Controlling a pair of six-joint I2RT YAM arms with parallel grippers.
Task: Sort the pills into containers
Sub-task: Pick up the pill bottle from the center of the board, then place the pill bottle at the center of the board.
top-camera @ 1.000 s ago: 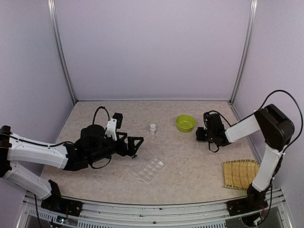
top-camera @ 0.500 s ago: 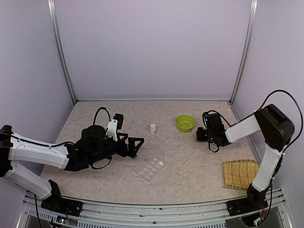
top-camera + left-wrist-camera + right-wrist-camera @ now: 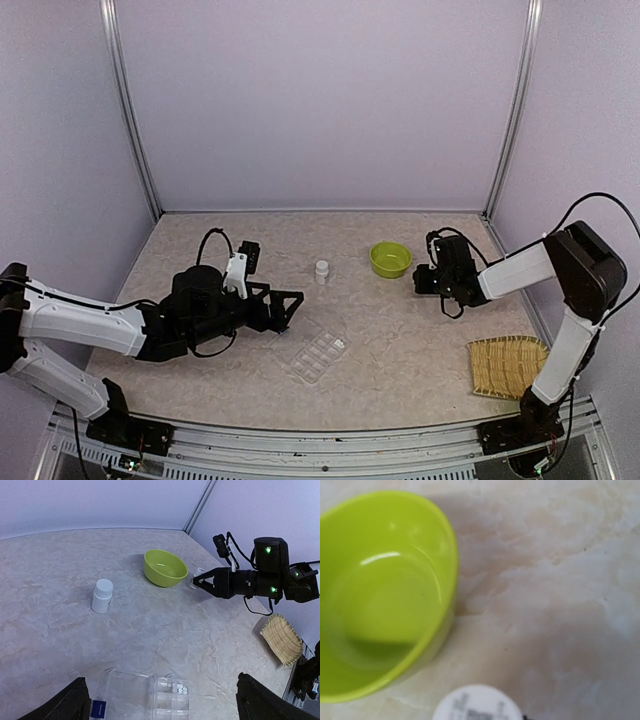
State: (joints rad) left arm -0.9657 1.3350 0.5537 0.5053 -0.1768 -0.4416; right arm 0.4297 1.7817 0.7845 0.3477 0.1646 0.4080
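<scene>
The clear pill box (image 3: 316,353) lies with its lid (image 3: 125,692) folded open. A few small white pills (image 3: 180,690) sit in one of its containers; no other pills show. My left gripper (image 3: 286,307) hovers just left of the box and is open, with its dark fingertips (image 3: 62,705) wide apart over it. My right gripper (image 3: 420,281) is beside the lime-green bowl (image 3: 390,259) and is shut on a small white bottle (image 3: 196,576). That bottle's round end (image 3: 477,705) fills the bottom of the right wrist view.
A second small white bottle (image 3: 321,270) stands upright behind the box, also seen as the capped bottle (image 3: 102,596) in the left wrist view. A woven bamboo tray (image 3: 507,365) lies at the front right. The bowl (image 3: 375,595) looks empty.
My right gripper has closed its jaws on the small white bottle beside the bowl, and the arm has shifted slightly. The left arm has barely moved.
</scene>
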